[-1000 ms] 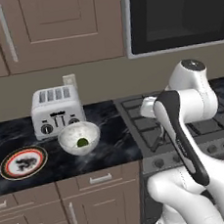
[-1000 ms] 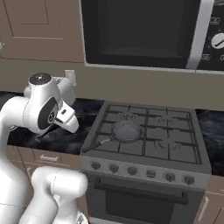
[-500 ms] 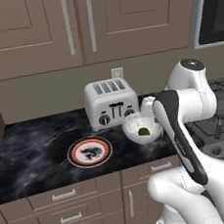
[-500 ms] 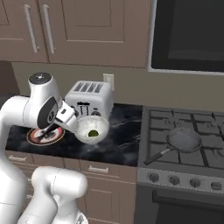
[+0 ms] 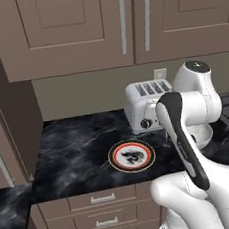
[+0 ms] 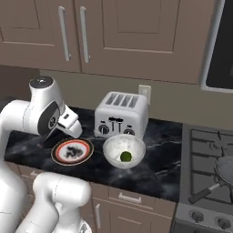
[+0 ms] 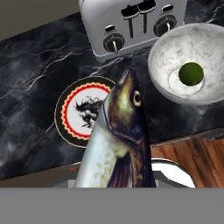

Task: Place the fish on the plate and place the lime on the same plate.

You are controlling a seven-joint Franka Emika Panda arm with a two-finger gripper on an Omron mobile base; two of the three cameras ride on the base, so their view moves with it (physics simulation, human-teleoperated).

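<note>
Driving left has swung both base views along the worktop — the hand grips the fish above the plate near the front edge, lime in the bowl.

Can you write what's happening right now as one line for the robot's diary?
pincer: holding fish | plate: bare, on counter | lime: in bowl | step: fish to plate

Silver toaster at the back of the black marble counter, white speckled bowl before it.
</note>
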